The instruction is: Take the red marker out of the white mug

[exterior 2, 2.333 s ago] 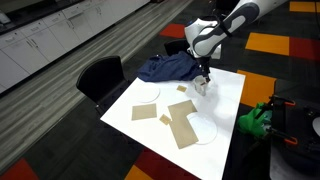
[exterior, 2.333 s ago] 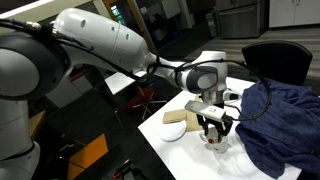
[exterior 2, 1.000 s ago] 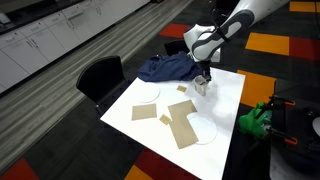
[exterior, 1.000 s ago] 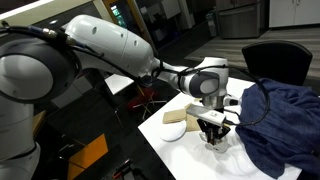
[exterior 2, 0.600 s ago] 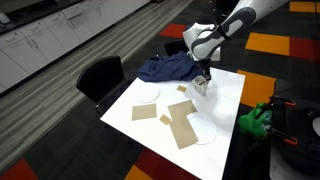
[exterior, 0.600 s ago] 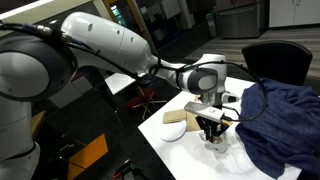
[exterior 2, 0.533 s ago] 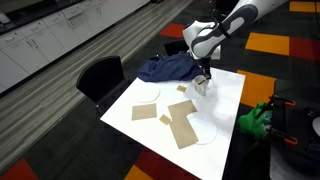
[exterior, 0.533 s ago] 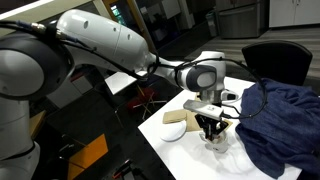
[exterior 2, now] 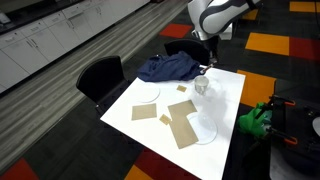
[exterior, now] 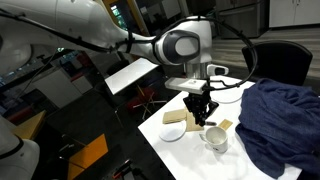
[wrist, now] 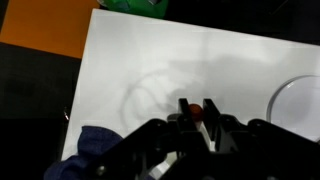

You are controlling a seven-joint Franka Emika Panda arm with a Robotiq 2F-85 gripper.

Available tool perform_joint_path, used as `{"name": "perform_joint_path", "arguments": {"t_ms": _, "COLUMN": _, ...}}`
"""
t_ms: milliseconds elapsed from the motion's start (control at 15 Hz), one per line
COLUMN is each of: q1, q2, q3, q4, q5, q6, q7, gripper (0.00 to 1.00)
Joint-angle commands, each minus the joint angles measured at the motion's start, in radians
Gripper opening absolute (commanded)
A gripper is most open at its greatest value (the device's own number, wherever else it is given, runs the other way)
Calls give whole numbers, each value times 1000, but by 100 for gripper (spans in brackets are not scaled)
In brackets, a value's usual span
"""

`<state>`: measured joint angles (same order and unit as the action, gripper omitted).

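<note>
In the wrist view the gripper (wrist: pixel 197 109) hides all but a red tip of the red marker (wrist: pixel 198 114). In both exterior views the marker is too small to tell. The picture's right edge cuts off a plate (wrist: pixel 303 100).

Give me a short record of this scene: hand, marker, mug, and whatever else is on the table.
hand: over the mug, shut on the marker
marker: red, held between the fingers, seemingly clear of the mug
mug: white, upright on the table, next to the cloth
cloth: dark blue, bunched at one edge
other: two plates, cardboard pieces
</note>
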<state>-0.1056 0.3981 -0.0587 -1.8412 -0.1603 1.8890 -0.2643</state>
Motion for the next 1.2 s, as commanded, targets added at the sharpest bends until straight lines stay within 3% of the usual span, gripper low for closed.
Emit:
{"name": "perform_joint_path", "arguments": {"t_ms": 0, "q1": 24, "q2": -166, "q3": -26, "q4": -105, "q5": -63, "q6": -24, "q7": 136, "gripper": 5}}
{"name": "perform_joint_path", "arguments": {"t_ms": 333, "q1": 37, "q2": -264, "q3": -36, "q4": -171, "q5": -142, "q6": 10, "q7": 403, "gripper": 5}}
{"name": "perform_joint_path", "arguments": {"t_ms": 600, "q1": 44, "q2": -274, "q3": -32, "q4": -199, "q5": -184, "q6": 15, "q7": 589, "gripper": 5}}
{"name": "perform_joint_path", "arguments": {"t_ms": 667, "q1": 34, "q2": -246, "q3": -28, "q4": -155, "q5": -156, "q6": -10, "q7": 513, "gripper": 19}}
{"name": "perform_joint_path", "arguments": {"t_ms": 1000, "q1": 40, "q2": -246, "q3": -28, "q4": -169, "q5": -166, "q6": -9, "q7": 563, "gripper": 19}}
{"name": "perform_joint_path", "arguments": {"t_ms": 1067, "q1": 41, "q2": -242, "q3": -30, "q4": -164, "q5": -173, "q6": -1, "q7": 582, "gripper": 5}}
{"name": "perform_joint_path", "arguments": {"t_ms": 1133, "q1": 45, "q2": -251, "q3": -30, "q4": -179, "q5": -186, "q6": 15, "q7": 608, "gripper": 5}}
